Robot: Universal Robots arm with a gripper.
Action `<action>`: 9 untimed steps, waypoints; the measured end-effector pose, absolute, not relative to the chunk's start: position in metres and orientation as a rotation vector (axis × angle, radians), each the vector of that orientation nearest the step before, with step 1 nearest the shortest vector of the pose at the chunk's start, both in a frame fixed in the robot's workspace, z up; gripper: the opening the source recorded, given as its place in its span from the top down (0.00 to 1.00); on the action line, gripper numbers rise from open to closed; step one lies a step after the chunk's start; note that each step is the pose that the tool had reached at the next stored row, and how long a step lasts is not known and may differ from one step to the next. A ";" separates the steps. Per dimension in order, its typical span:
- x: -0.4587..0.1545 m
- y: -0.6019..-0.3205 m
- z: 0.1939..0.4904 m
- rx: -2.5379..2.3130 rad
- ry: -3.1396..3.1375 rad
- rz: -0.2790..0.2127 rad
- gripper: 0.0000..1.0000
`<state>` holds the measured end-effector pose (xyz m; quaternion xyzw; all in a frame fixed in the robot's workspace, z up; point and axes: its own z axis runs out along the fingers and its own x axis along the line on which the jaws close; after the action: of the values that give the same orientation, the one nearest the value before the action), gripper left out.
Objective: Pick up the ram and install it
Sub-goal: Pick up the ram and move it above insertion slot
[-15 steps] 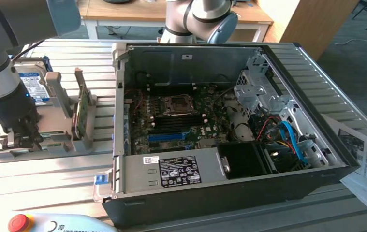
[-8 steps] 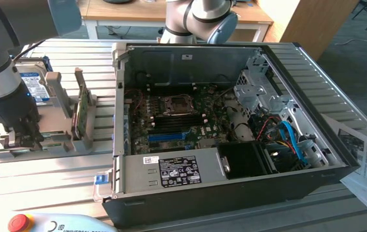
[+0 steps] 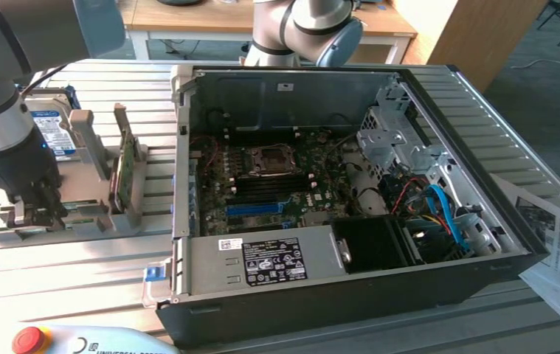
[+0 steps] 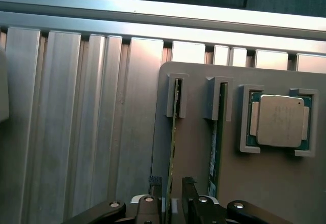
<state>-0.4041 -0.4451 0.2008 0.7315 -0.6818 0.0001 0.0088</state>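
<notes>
1. The pick-up step is judged to be in hand: the gripper (image 4: 171, 187) is seen lowered over the grey holder tray (image 4: 196, 147) at the exterior view's left, well apart from the open computer case (image 3: 358, 284).
2. The ram (image 4: 172, 142) is held on edge in the tray's outermost slot, and its thin top edge is straddled by the two black fingers (image 4: 155, 191).
3. The fingers are shown apart, one on each side of the stick. No clamping can be made out, so the stick is taken as not yet gripped.
4. A square closure on the narrow board is judged to be what the grasp calls for, followed by a straight lift clear of the slot's end brackets.
5. A second, near-identical stick (image 4: 218, 132) is parked in the neighbouring slot, just beside the gripper's inner finger, and is judged the likeliest thing to be knocked.
6. A processor (image 4: 279, 120) is seated in its own pocket further along the tray.
7. In the exterior view, a wider green card (image 3: 122, 173) and a hard drive (image 3: 49, 133) are racked upright on the same tray.
8. The motherboard (image 3: 260, 184) lies exposed in the case, with cables (image 3: 437, 210) bundled at its right.
</notes>
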 end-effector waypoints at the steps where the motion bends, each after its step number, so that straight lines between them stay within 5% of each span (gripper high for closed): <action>1: -0.404 -0.445 0.201 2.285 -2.130 0.000 0.70; 9: -0.404 -0.445 0.201 2.285 -2.130 0.000 0.70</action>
<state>-0.4041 -0.4454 0.2005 0.7315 -0.6818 0.0001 0.0088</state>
